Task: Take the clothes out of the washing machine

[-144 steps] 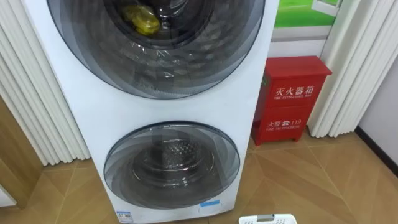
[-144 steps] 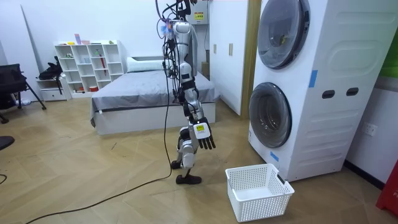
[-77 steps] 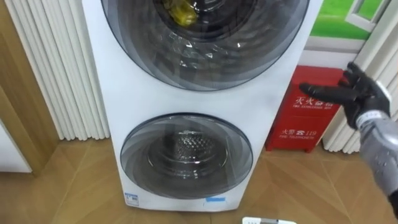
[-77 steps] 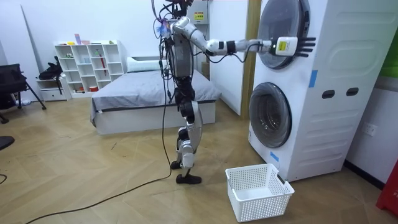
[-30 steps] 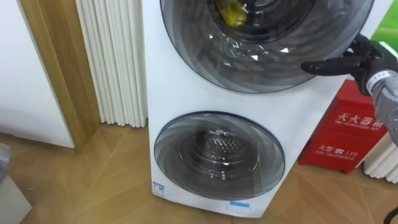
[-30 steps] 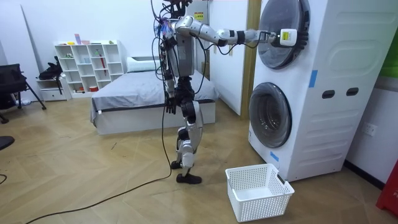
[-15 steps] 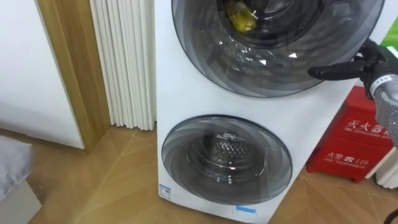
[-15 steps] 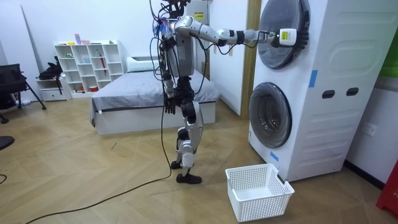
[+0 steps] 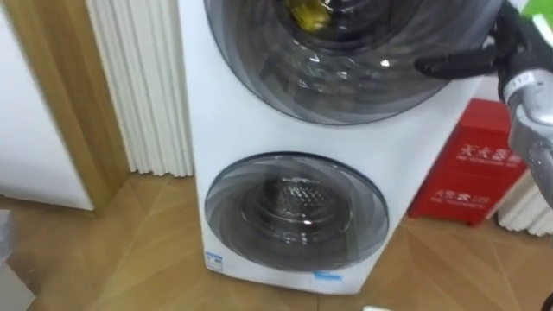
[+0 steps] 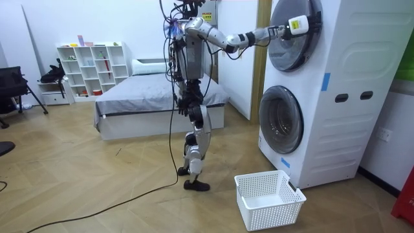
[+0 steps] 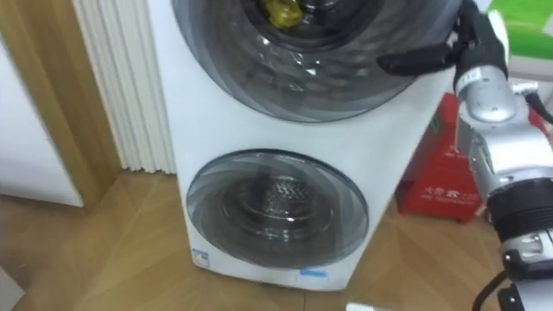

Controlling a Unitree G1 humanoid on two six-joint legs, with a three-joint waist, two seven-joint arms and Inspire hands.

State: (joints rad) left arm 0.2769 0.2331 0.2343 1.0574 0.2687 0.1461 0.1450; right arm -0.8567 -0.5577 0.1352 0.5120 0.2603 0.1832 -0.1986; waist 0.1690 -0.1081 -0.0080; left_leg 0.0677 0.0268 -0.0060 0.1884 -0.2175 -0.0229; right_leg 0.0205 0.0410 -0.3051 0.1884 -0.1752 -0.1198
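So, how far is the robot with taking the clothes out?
Nothing is out yet: the yellow cloth lies behind the shut upper door, and the basket looks empty. The right hand lies open on that door's edge. Still to do: open it, move the cloth over.

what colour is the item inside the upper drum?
Yellow. The item shows best in the left eye view.

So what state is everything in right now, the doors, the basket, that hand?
Upper door: shut.
Lower door: shut.
Yellow garment: inside the upper drum, behind the glass.
Basket: upright on the floor, looks empty.
Right hand: open, fingers straight against the upper door's right edge.
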